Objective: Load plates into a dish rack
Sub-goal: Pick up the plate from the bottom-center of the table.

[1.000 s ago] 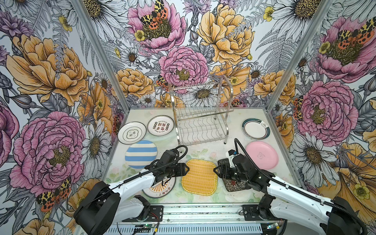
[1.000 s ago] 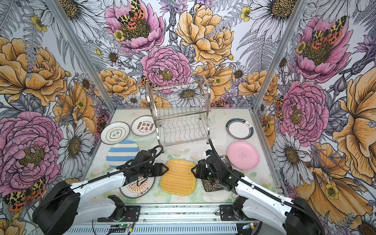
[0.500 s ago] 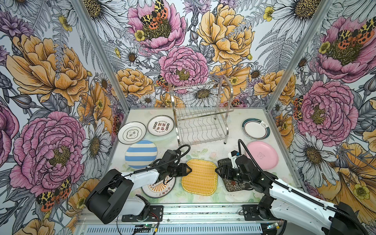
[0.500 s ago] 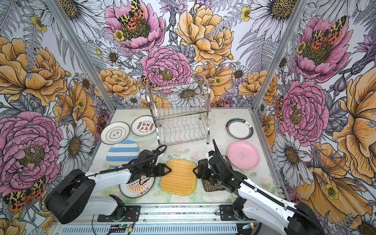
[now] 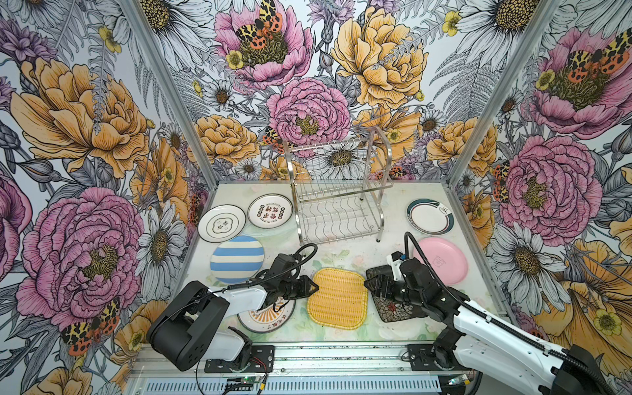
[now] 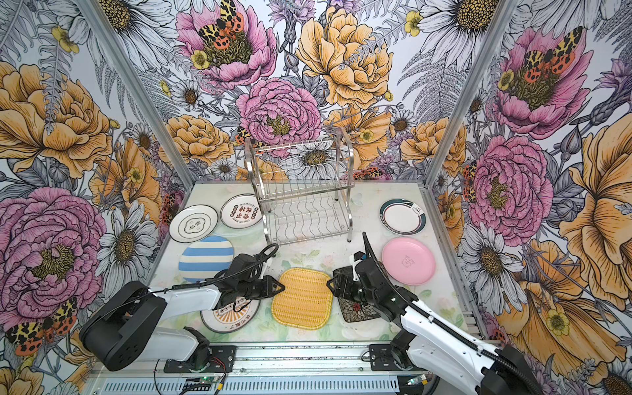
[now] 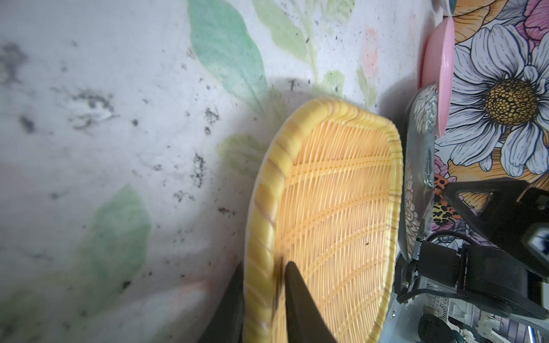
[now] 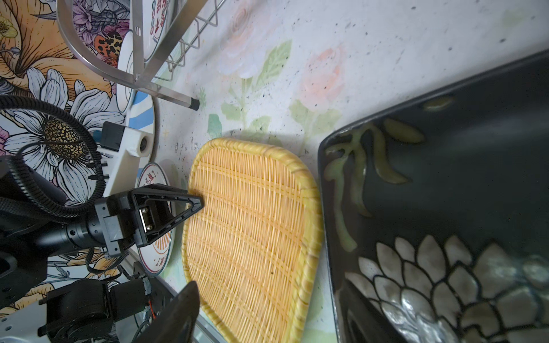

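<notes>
Hands: left hand [image 5: 315, 288] clamps yellow plate [image 5: 338, 297] rim; right hand [image 5: 371, 284] agape over black plate [image 5: 393, 309].

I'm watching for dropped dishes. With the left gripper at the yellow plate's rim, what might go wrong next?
The left gripper pinches the yellow woven-look plate only at its rim, so it may tilt or slip when lifted. The open right gripper and black flowered plate sit close by; a swinging plate might strike them.

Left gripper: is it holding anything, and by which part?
The left gripper pinches the yellow plate by its rim, on the edge nearest that arm.
</notes>
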Controlling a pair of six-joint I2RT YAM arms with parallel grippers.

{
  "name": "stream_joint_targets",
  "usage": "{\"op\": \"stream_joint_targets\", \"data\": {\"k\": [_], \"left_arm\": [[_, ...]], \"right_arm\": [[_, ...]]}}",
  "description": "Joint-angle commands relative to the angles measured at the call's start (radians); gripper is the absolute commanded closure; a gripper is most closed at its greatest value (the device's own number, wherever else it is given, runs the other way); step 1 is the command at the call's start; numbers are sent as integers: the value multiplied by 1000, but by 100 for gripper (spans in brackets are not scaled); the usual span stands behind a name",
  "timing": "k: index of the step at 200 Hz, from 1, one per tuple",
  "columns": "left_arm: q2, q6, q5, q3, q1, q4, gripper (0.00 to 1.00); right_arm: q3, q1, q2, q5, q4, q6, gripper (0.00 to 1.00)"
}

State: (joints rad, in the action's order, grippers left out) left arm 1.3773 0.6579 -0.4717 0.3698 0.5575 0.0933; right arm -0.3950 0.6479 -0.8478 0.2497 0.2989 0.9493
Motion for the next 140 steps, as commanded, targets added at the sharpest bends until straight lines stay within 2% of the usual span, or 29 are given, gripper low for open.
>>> {"op": "stream_joint_targets", "data": {"k": [1, 43, 74, 140], "left_arm": [[-3, 0, -28, -9, -9, 6, 83], [-18, 18, -47, -16, -29, 8, 100], [-87, 55, -71, -32, -63, 9, 100], [-341, 142, -119, -38, -154, -44, 100]], "right_arm": [[11, -9, 22, 10, -11, -17, 25], [15, -17, 26, 12, -12, -18, 25], [7, -23, 13, 17, -13, -30, 24], [-37, -29, -41, 38, -18, -69, 22]]}}
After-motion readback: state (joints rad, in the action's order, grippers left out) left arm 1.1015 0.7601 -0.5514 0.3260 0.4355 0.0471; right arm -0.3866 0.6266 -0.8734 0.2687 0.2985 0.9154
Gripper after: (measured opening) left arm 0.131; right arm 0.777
